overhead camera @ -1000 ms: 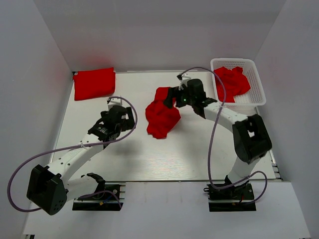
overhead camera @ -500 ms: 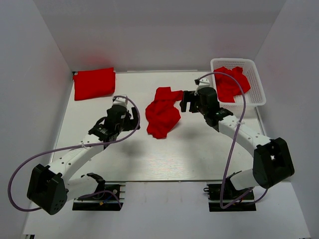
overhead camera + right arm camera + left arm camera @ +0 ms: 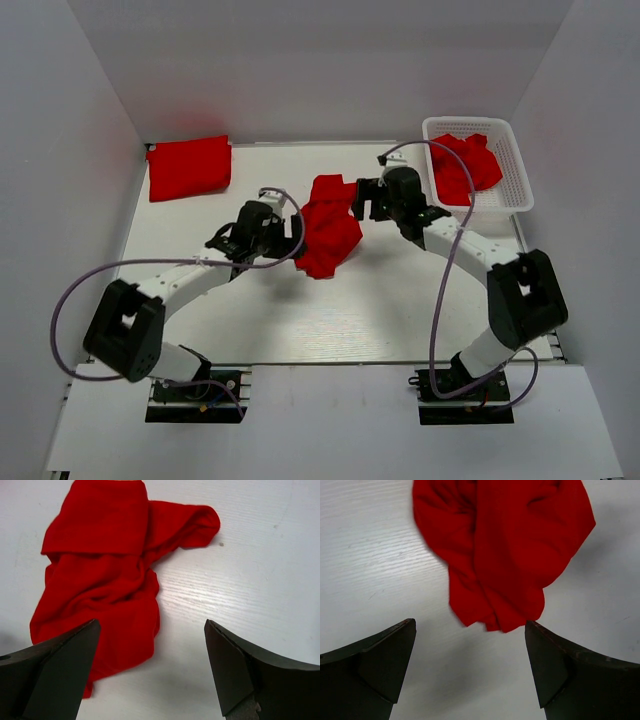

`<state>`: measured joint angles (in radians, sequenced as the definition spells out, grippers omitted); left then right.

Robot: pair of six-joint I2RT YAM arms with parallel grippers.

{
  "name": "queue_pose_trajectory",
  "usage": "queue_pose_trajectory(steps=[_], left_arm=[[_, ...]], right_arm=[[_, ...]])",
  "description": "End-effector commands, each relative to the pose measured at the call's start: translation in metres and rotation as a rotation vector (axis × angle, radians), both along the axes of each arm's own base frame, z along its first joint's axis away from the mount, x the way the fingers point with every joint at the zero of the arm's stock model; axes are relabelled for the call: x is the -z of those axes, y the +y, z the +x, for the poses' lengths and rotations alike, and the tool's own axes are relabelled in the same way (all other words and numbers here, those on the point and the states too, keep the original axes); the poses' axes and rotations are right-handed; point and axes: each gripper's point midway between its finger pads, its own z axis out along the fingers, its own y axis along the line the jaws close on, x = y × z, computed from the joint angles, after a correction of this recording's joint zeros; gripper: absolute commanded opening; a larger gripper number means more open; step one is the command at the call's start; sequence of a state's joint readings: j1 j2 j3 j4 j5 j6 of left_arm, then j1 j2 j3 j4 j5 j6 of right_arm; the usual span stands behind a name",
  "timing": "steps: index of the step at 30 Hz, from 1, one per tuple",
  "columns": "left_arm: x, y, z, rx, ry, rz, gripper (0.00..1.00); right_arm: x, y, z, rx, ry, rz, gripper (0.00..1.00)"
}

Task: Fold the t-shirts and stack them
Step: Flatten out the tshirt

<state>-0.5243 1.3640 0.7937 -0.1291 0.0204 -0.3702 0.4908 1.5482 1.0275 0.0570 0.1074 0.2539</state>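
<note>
A crumpled red t-shirt (image 3: 326,228) lies in a heap at the middle of the table; it also shows in the left wrist view (image 3: 502,550) and the right wrist view (image 3: 105,570). A folded red t-shirt (image 3: 189,167) lies flat at the back left. More red t-shirts (image 3: 464,166) fill the white basket (image 3: 510,190). My left gripper (image 3: 292,237) is open and empty, right at the heap's left edge (image 3: 470,670). My right gripper (image 3: 362,198) is open and empty, just right of the heap's top end (image 3: 150,675).
The white lattice basket stands at the back right corner. White walls (image 3: 90,150) close in the table on the left, back and right. Purple cables (image 3: 60,320) loop beside both arms. Bare table (image 3: 330,320) lies in front of the heap.
My left gripper has moved right, up to the heap's left edge. My right gripper drew back to the right, then came back a little left. The heap has settled.
</note>
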Motion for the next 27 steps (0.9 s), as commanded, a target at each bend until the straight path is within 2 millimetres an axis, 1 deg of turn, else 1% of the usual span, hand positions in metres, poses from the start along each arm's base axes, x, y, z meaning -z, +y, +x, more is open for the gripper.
queue_pose_trajectory(steps=[1, 2, 3, 4, 5, 6, 7, 8, 9, 10, 11, 12, 13, 14, 15, 16, 17, 18, 19, 20, 21, 22, 23, 24, 25, 26, 27], left_arm=[[-0.024, -0.037, 0.029, 0.107, -0.072, -0.094, 1.00], [-0.022, -0.042, 0.034, 0.114, -0.062, -0.095, 1.00], [-0.028, -0.047, 0.043, 0.115, -0.069, -0.099, 1.00], [-0.026, -0.050, 0.048, 0.114, -0.065, -0.097, 0.98], [-0.012, -0.053, 0.053, 0.113, -0.035, -0.082, 0.96], [-0.014, -0.056, 0.059, 0.114, -0.036, -0.082, 0.92], [-0.010, -0.058, 0.063, 0.113, -0.029, -0.079, 0.87], [-0.008, -0.060, 0.067, 0.120, -0.031, -0.069, 0.84], [0.004, -0.061, 0.068, 0.120, -0.003, -0.055, 0.81], [0.005, -0.062, 0.071, 0.120, -0.002, -0.054, 0.79], [0.010, -0.064, 0.070, 0.127, 0.010, -0.055, 0.74], [0.011, -0.065, 0.072, 0.127, 0.011, -0.054, 0.71], [0.015, -0.066, 0.074, 0.126, 0.020, -0.050, 0.64], [0.010, -0.069, 0.076, 0.135, 0.012, -0.061, 0.59], [0.015, -0.069, 0.076, 0.141, 0.016, -0.049, 0.54], [0.014, -0.072, 0.072, 0.163, 0.024, -0.064, 0.51], [0.012, -0.074, 0.073, 0.179, 0.012, -0.068, 0.41], [0.012, -0.075, 0.072, 0.186, 0.014, -0.073, 0.37], [0.010, -0.078, 0.072, 0.196, 0.010, -0.083, 0.29], [0.015, -0.076, 0.069, 0.196, 0.019, -0.079, 0.20], [0.010, -0.076, 0.069, 0.196, 0.011, -0.082, 0.05], [0.010, -0.076, 0.069, 0.196, 0.011, -0.082, 0.00], [0.006, -0.076, 0.070, 0.202, -0.002, -0.080, 0.00], [0.010, -0.075, 0.068, 0.207, -0.004, -0.073, 0.00], [0.004, -0.075, 0.068, 0.208, -0.017, -0.079, 0.00], [0.001, -0.073, 0.065, 0.208, -0.026, -0.083, 0.00], [-0.004, -0.073, 0.067, 0.215, -0.054, -0.086, 0.00]], right_arm=[[-0.035, 0.022, 0.032, -0.031, -0.089, 0.061, 0.90], [-0.034, 0.026, 0.041, -0.027, -0.088, 0.068, 0.90], [-0.026, 0.030, 0.044, -0.035, -0.069, 0.068, 0.90], [-0.036, 0.032, 0.054, -0.032, -0.095, 0.077, 0.90], [-0.035, 0.039, 0.061, -0.039, -0.095, 0.081, 0.90], [-0.036, 0.044, 0.069, -0.042, -0.100, 0.084, 0.90], [-0.035, 0.044, 0.074, -0.040, -0.095, 0.087, 0.90], [-0.035, 0.053, 0.086, -0.052, -0.094, 0.098, 0.90], [-0.035, 0.056, 0.089, -0.058, -0.092, 0.104, 0.90], [-0.032, 0.056, 0.093, -0.059, -0.085, 0.103, 0.90], [-0.013, 0.065, 0.095, -0.089, -0.044, 0.108, 0.90], [-0.029, 0.071, 0.103, -0.099, -0.078, 0.128, 0.90], [-0.026, 0.074, 0.106, -0.103, -0.070, 0.136, 0.90], [-0.013, 0.077, 0.113, -0.105, -0.045, 0.132, 0.89], [-0.021, 0.080, 0.119, -0.111, -0.055, 0.151, 0.89], [-0.028, 0.084, 0.122, -0.119, -0.064, 0.163, 0.87], [-0.007, 0.086, 0.125, -0.120, -0.019, 0.152, 0.87], [-0.010, 0.090, 0.126, -0.131, -0.015, 0.171, 0.87], [-0.010, 0.091, 0.128, -0.134, -0.015, 0.177, 0.86], [0.001, 0.092, 0.130, -0.135, 0.005, 0.178, 0.84], [0.001, 0.098, 0.127, -0.171, 0.021, 0.201, 0.82], [-0.002, 0.102, 0.127, -0.181, 0.022, 0.217, 0.78], [0.004, 0.104, 0.127, -0.189, 0.035, 0.224, 0.71], [0.005, 0.105, 0.127, -0.197, 0.041, 0.231, 0.69], [0.002, 0.106, 0.129, -0.195, 0.038, 0.238, 0.66], [0.007, 0.108, 0.128, -0.204, 0.049, 0.239, 0.62], [0.006, 0.110, 0.127, -0.211, 0.054, 0.241, 0.54]])
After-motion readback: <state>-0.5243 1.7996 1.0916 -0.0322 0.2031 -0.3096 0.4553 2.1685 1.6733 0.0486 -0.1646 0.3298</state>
